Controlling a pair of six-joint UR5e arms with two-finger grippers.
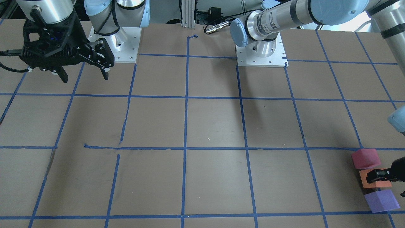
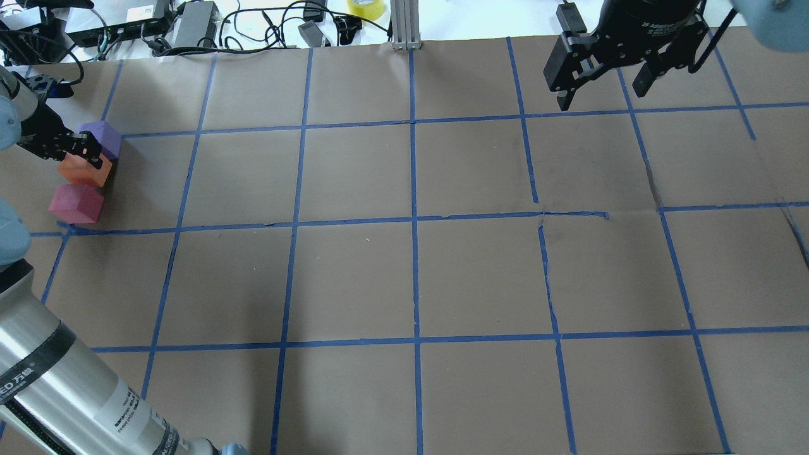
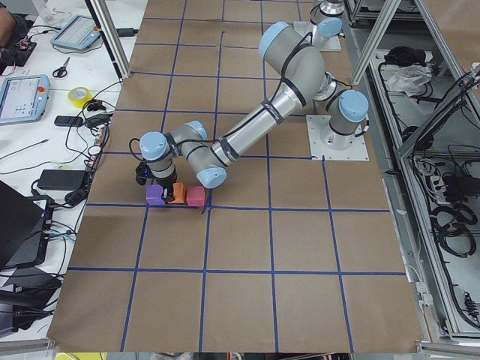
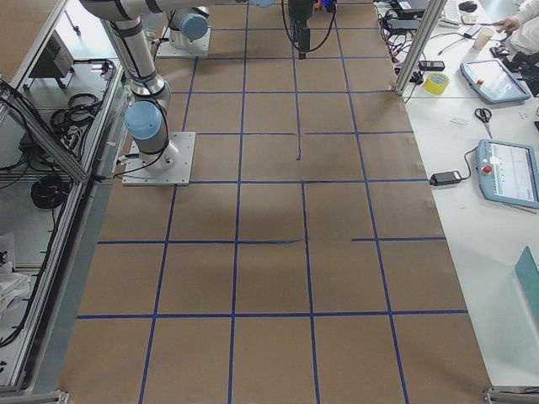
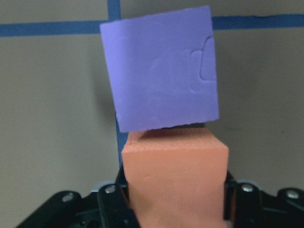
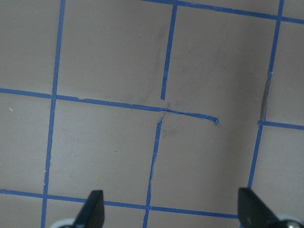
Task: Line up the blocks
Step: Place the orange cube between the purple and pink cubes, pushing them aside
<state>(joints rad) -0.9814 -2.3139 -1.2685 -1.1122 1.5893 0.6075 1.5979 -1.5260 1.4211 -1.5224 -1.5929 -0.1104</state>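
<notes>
Three blocks stand in a close row at the table's far left edge: purple block (image 2: 104, 136), orange block (image 2: 79, 172), red-pink block (image 2: 76, 203). They also show in the front view as red-pink (image 1: 365, 158), orange (image 1: 367, 184) and purple (image 1: 381, 201). My left gripper (image 2: 85, 153) is shut on the orange block (image 5: 175, 175), low at the table. The purple block (image 5: 161, 71) touches the orange one just beyond it. My right gripper (image 2: 600, 82) is open and empty, held high over the right side of the table.
Brown paper with a blue tape grid (image 2: 414, 221) covers the table. Cables, boxes and a yellow tape roll (image 2: 365, 7) lie past the far edge. The two arm bases (image 1: 115, 47) (image 1: 261, 52) stand at the robot's side.
</notes>
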